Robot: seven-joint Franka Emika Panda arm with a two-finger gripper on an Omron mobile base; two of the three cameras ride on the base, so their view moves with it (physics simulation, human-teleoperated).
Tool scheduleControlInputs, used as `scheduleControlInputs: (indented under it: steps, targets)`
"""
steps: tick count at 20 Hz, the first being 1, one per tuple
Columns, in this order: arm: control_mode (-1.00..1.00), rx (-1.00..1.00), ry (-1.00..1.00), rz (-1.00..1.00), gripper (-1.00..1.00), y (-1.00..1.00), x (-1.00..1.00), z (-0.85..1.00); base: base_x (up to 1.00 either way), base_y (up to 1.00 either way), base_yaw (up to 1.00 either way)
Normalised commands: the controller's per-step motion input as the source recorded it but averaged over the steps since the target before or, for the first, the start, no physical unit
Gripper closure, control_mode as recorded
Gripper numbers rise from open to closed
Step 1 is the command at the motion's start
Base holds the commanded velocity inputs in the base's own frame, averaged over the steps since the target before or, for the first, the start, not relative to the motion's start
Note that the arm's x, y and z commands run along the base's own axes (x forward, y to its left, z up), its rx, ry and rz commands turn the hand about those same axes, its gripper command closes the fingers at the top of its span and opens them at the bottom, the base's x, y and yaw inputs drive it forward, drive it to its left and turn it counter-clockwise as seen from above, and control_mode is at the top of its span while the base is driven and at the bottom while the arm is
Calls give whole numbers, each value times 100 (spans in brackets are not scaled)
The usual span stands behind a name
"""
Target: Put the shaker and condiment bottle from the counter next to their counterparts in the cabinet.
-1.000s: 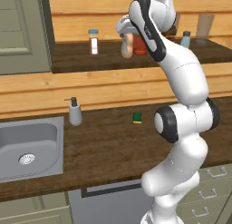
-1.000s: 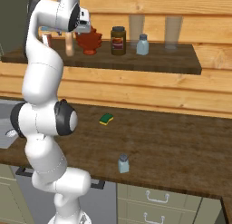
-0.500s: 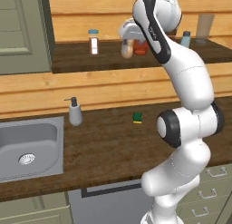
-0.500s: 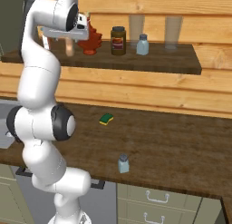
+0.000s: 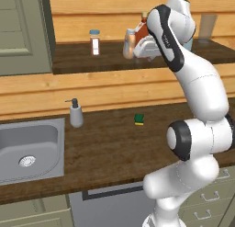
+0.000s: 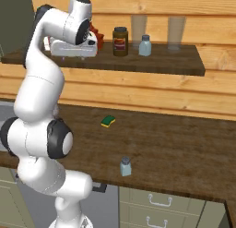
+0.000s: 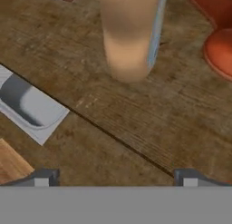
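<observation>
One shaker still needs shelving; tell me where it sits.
In the right base view, the shaker stands upright near the counter's front edge, right of the arm, well below the sponge.

Light wooden plank wall runs behind the dark tabletop. A grey-green panelled door hangs at left, pale drawers sit below.

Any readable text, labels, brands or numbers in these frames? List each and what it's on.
No readable text anywhere.
Clear jar on the shelf: white label, blank or too small to read.
Tan condiment bottle: pale label, too blurred to read, also in the hand view.
Dark brown jar: yellowish label, no legible marks.
Soap dispenser, both shakers, red bottle: no markings visible.
</observation>
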Motion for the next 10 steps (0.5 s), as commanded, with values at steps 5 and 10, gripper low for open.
scheduleControlInputs:
  steps: [5,10]
  targets:
    - [-100,0,-8,50,-100,-76,-73,-56,0,0,0]
    - [-100,1,-15,60,-100,-88,-92,-59,0,0,0]
